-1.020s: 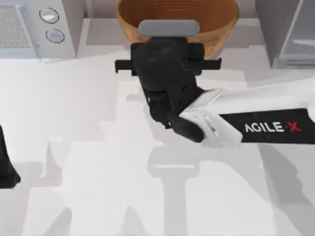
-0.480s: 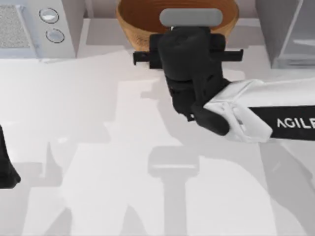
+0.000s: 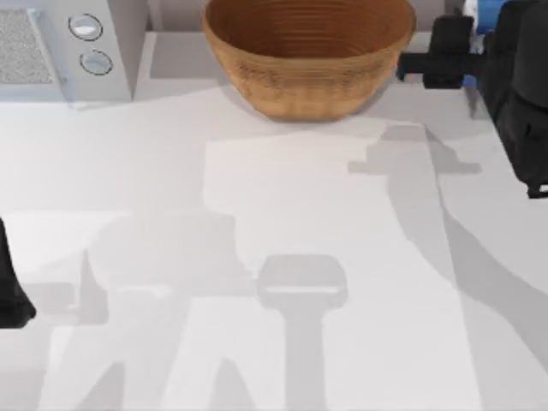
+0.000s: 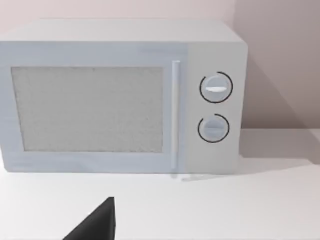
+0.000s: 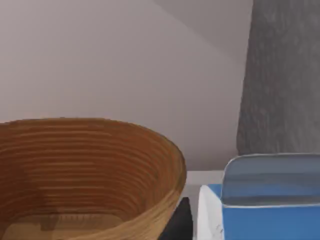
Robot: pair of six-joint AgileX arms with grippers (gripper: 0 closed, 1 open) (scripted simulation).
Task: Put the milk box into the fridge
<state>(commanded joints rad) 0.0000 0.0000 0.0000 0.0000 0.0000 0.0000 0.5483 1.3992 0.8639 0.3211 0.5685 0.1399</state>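
My right gripper [image 3: 479,47] is at the table's back right corner, just right of the basket, shut on the milk box [image 3: 486,13]. Only a blue strip of the box shows between the black fingers in the top view. In the right wrist view the milk box [image 5: 270,215] is close up, blue with a pale top, and one black finger [image 5: 181,220] is beside it. Right behind the box rises the dark-grey wall of the fridge [image 5: 285,75]. In the top view my right arm covers the fridge. My left arm [image 3: 10,291] stays parked at the left edge.
A woven brown basket [image 3: 308,60] stands at the back centre, also close by in the right wrist view [image 5: 85,170]. A white microwave [image 3: 68,43] with two round knobs sits at the back left and faces the left wrist camera [image 4: 120,95].
My right arm has swung from in front of the basket to the back right corner, carrying the milk box. The basket is now uncovered. The left arm has not moved.
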